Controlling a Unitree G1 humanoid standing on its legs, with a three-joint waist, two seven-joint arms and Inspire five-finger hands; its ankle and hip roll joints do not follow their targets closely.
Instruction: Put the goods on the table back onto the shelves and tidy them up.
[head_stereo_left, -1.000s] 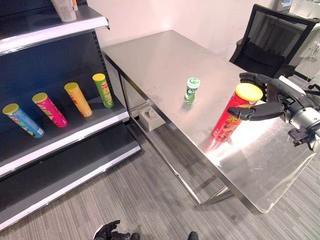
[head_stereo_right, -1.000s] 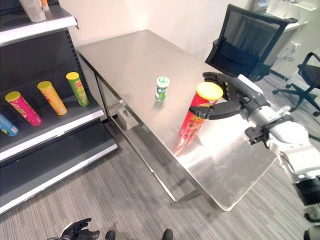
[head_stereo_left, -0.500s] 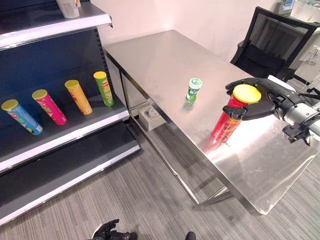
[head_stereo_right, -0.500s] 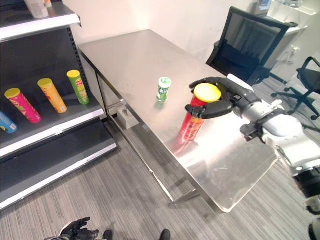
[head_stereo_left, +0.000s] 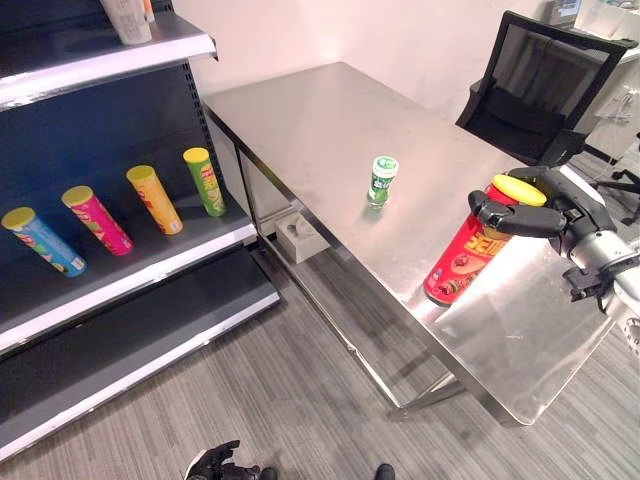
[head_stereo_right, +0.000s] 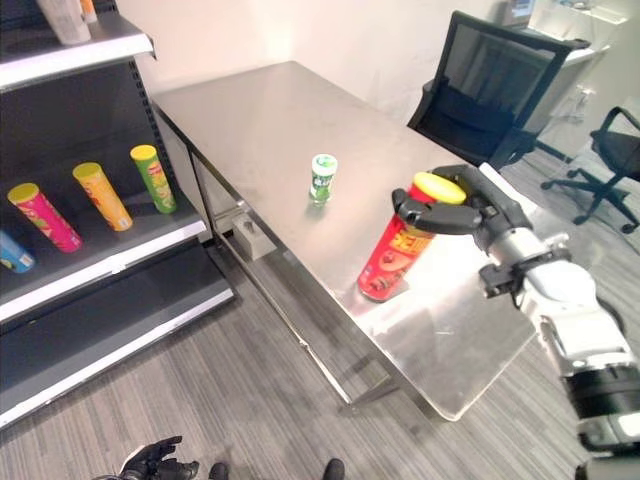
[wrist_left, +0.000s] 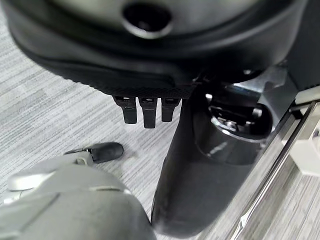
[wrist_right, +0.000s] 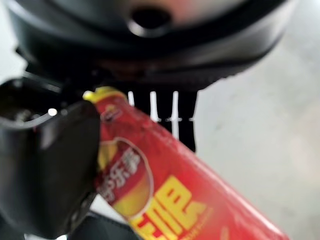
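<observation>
A green can (head_stereo_left: 382, 180) and a tilted red can (head_stereo_left: 463, 255) are borne by the steel table (head_stereo_left: 330, 120).

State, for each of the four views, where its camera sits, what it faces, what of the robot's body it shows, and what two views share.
Left eye view: on the head, looking down at the steel table and shelves; right hand.
Right eye view: beside it, same scene; both share the red can.
Left wrist view: on the left wrist, facing the floor; left hand.
Right wrist view: on the right wrist, facing the red can, thumb against it.
</observation>
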